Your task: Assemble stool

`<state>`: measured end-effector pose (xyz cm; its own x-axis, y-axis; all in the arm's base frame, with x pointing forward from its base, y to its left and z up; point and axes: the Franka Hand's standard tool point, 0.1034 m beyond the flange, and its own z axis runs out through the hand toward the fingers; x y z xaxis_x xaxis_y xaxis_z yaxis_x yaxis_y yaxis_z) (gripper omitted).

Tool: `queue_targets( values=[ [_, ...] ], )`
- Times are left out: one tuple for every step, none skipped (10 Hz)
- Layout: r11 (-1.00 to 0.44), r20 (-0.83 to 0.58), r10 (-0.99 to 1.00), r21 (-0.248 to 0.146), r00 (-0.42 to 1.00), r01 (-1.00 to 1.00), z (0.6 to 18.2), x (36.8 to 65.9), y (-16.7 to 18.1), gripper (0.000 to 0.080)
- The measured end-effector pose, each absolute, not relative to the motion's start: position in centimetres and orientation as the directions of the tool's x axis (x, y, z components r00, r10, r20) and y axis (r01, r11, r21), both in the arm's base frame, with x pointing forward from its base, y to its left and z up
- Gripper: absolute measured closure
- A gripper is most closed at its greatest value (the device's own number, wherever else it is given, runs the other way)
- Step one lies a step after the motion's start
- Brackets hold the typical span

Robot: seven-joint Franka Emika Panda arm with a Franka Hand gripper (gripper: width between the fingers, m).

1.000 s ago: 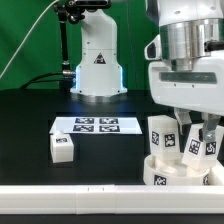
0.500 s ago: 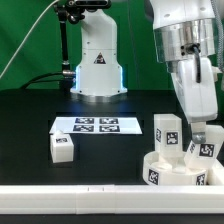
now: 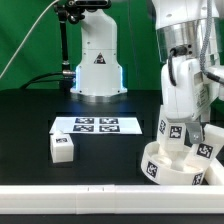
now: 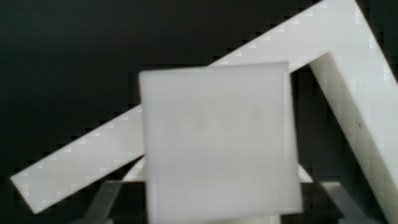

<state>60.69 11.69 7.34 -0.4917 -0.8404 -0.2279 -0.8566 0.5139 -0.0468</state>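
Stool seat (image 3: 166, 172) lies on the desk (image 3: 30, 120), lower right of the exterior view. Claw (image 4: 217, 196) is clenched on one leg (image 3: 172, 127), tilted over the seat, being screwed in. Second leg (image 3: 205, 150) stands on the seat, apparently fitted. Third leg (image 3: 62, 147) lies loose, lower left. Roughly halfway.

The seat disc (image 3: 172, 172) is looking like smooth white plastic with a faint sheen, as is the loose leg (image 3: 62, 148) at the exterior view's left. The held leg (image 4: 214, 140) is showing a plain matt white face. The table (image 3: 30, 120) is looking matt black. The arm's wrist (image 3: 185, 40) is gleaming like brushed metal, and the marker board (image 3: 97, 125) is looking flat, matt and paper-like.
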Motion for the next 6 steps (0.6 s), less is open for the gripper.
queue_targets(
  values=[
    [0.555,-0.244,-0.811,-0.032,-0.532,-0.831,7.36,60.65,12.05,0.0458],
    [0.579,-0.257,-0.791,-0.019,-0.556,-0.815,7.34,60.59,12.31,0.0458],
    [0.577,-0.265,-0.79,-0.017,-0.553,-0.816,7.3,60.55,12.4,0.0455],
    [0.568,-0.264,-0.797,-0.019,-0.544,-0.823,7.27,60.52,12.46,0.0455],
    [0.562,-0.264,-0.801,-0.021,-0.538,-0.827,7.27,60.52,12.46,0.0253],
    [0.497,-0.262,-0.841,-0.033,-0.473,-0.867,7.64,60.49,12.32,0.0253]
  ],
)
